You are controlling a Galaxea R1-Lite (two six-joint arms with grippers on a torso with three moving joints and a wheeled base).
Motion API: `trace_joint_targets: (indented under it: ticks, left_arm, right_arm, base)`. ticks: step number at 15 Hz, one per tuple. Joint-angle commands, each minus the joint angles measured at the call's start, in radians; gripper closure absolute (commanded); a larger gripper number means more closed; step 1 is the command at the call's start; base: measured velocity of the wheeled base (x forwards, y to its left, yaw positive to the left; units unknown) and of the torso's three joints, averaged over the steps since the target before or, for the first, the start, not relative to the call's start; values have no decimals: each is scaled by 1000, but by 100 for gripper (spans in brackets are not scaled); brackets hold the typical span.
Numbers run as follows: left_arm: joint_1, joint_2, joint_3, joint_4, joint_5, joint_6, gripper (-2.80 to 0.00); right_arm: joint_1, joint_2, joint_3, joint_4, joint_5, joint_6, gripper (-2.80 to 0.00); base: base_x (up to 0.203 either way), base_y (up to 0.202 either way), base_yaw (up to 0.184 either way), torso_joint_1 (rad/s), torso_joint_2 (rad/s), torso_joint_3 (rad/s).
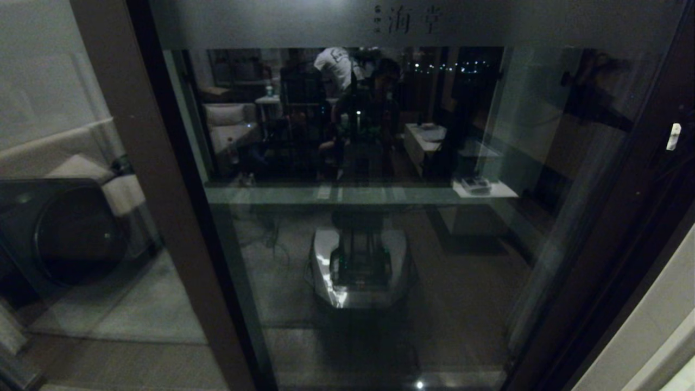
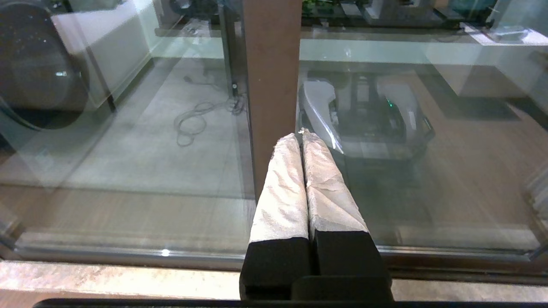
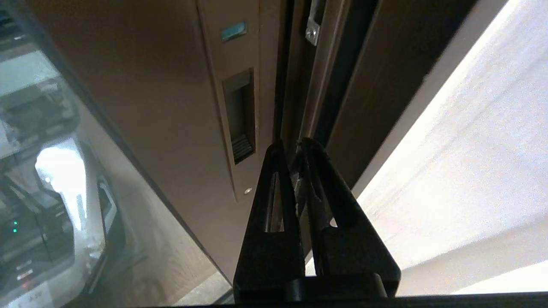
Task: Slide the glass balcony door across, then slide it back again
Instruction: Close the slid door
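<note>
The glass balcony door (image 1: 380, 244) fills the head view, with a frosted top strip (image 1: 282, 21) bearing Chinese characters and dark brown uprights at left (image 1: 146, 163) and right (image 1: 624, 206). Neither gripper shows there. In the right wrist view the recessed slot handle (image 3: 239, 115) sits in the door's upright, a small screw (image 3: 247, 191) below it. My right gripper (image 3: 293, 147) is shut and empty, its tips beside the handle at the seam between upright and jamb. My left gripper (image 2: 302, 136) is shut, its white-wrapped fingers (image 2: 282, 192) in front of a brown upright (image 2: 272, 77).
A plain glass panel at the left shows a dark washing machine (image 1: 59, 228) behind it. The jamb carries a metal latch plate (image 3: 312, 32), with a pale wall (image 3: 462, 149) beyond. A floor track (image 2: 128, 254) runs under the glass, which reflects my base (image 1: 358, 266).
</note>
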Motion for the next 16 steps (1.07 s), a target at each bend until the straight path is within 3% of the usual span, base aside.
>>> trace_joint_targets:
  ticks: [1, 16]
  left_arm:
    - [0, 0, 0, 0, 0, 0, 0]
    - [0, 0, 0, 0, 0, 0, 0]
  right_arm:
    - [1, 27, -3, -6, 0, 1, 0]
    - [8, 128, -13, -129, 32, 1, 0]
  base:
    - [0, 0, 0, 0, 0, 0]
    - [0, 0, 0, 0, 0, 0]
